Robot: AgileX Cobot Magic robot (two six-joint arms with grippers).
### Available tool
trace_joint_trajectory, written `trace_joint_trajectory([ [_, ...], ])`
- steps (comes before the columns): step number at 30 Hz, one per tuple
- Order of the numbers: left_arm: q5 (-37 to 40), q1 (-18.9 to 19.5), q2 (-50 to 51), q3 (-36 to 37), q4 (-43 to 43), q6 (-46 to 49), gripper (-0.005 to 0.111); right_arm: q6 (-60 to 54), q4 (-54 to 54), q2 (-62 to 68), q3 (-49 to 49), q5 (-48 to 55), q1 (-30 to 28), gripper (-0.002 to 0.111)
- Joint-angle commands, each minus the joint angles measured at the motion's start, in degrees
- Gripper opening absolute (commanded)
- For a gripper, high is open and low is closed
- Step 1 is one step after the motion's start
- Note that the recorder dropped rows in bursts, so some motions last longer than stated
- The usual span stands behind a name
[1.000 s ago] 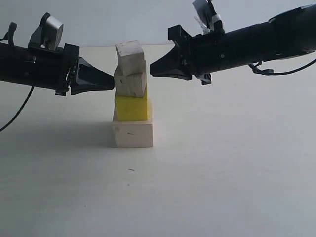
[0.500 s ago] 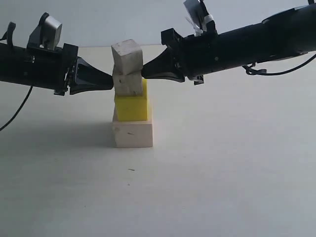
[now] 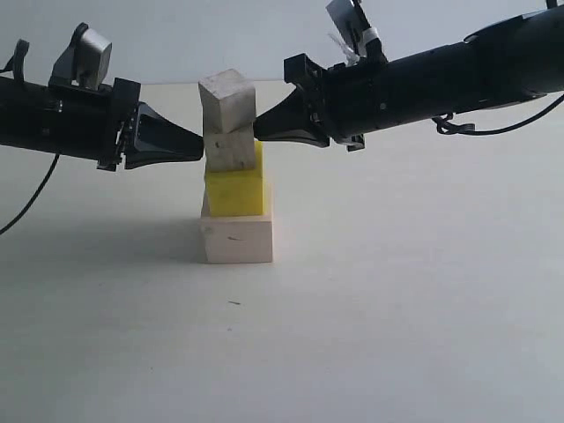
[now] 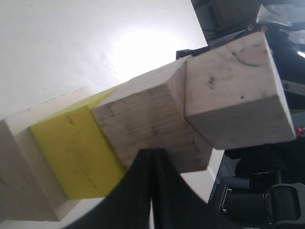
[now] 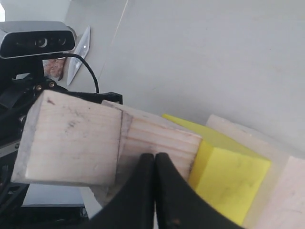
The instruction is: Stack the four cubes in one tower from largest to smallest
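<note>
The tower stands mid-table: large pale wood cube (image 3: 237, 238) at the bottom, yellow cube (image 3: 234, 192) on it, speckled tan cube (image 3: 231, 151) above, greyish-white cube (image 3: 227, 100) on top, turned slightly askew. My left gripper (image 3: 203, 147) is shut, its tip against the tan cube's left side (image 4: 152, 129). My right gripper (image 3: 256, 129) is shut too, its tip touching the tan cube's right side (image 5: 155, 138). Neither holds anything. The wrist views show the yellow cube (image 4: 71, 152) (image 5: 228, 181) and the top cube (image 4: 238, 95) (image 5: 71, 138).
The white table (image 3: 397, 308) spreads around the tower. A small dark speck (image 3: 233, 303) lies in front of it. A black cable (image 3: 31, 198) trails from the left arm.
My right gripper moved left from open air until its tip met the tower. The upper two cubes shifted slightly left. The left gripper stayed put.
</note>
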Motion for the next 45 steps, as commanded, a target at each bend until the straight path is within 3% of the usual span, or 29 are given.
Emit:
trace_joint_trajectory([
  [1,0.64,0.45,0.07,-0.39,-0.27,0.01,0.0,-0.66,0.58,-0.15,0.26,0.04,0.31,0.0],
  [9,0.09,1.91,0.07,-0.39,-0.27,0.01,0.0,4.97,-6.75,-2.79,0.26,-4.48,0.31,0.0],
  [19,-1.2,1.91,0.07,-0.39,-0.75,0.11,0.0,9.91,-8.79,-4.0,0.26,-1.26,0.31,0.0],
  [34,-2.77,1.13,0.17,-2.1,-2.36,0.14,0.0,9.91,-9.27,-4.0,0.26,-0.79,0.31,0.0],
  [45,-6.09,0.49,0.17,-4.41,2.62,-2.94,0.0,9.91,-10.16,-4.0,0.26,-0.64,0.43,0.0],
])
